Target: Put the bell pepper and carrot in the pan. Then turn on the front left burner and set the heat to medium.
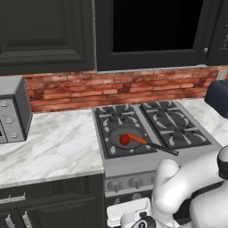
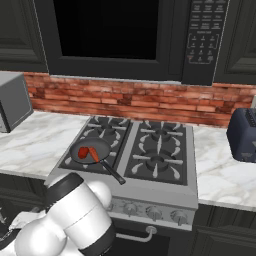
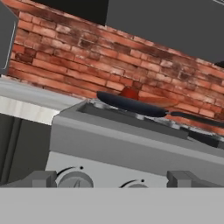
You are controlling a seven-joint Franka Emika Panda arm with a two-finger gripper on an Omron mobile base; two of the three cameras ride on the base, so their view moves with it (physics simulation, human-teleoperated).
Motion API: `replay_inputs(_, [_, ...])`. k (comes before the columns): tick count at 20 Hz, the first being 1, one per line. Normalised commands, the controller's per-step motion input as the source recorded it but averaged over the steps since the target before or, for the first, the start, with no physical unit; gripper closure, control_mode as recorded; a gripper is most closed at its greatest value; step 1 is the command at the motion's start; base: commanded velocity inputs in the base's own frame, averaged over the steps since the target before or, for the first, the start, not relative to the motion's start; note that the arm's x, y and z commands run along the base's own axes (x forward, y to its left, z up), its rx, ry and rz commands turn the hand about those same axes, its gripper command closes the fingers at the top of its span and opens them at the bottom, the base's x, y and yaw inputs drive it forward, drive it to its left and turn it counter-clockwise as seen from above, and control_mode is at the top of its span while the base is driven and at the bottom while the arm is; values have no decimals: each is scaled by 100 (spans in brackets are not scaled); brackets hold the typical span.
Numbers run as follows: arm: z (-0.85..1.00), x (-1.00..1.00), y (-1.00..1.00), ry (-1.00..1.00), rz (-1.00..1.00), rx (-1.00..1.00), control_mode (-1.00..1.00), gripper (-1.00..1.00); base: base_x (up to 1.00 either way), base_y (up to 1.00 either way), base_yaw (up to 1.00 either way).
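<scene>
On the front left burner (image 1: pixel 116 141) of the silver stove (image 2: pixel 165 185), the pan (image 1: pixel 116 137) is seated, its thin black handle (image 1: pixel 161 148) pointing toward the stove's front right. Inside the pan the bell pepper (image 1: pixel 124 140) is found touching the carrot (image 1: pixel 136 138), which lies just to its right; from the right base view the same pair is seen, pepper (image 2: pixel 83 152) beside carrot (image 2: pixel 94 155).

Below the counter edge, in front of the stove's control panel, the gripper (image 3: pixel 112 178) is held level with the knobs (image 3: pixel 75 180). Two dark finger tips (image 3: pixel 40 179) are seen set wide apart at the bottom of the hand view, so the hand is spread open, with nothing gripped and nothing touched. Past them, the pan (image 3: pixel 131 105) and the top of the pepper (image 3: pixel 129 93) are seen above the stove's front edge, against the brick wall (image 3: pixel 65 61).
</scene>
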Motion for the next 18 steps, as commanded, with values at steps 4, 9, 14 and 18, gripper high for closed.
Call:
replay_inputs(4, [2,13,-20,0,0,0,-100,-100,0,0,0])
replay_inputs(9, [3,39,-6,1,0,0,-100,-100,0,0,0])
replay_inputs(14, [0,37,-5,3,0,0,-100,-100,0,0,0])
replay_inputs(18, [0,22,-16,0,0,0,-100,-100,0,0,0])
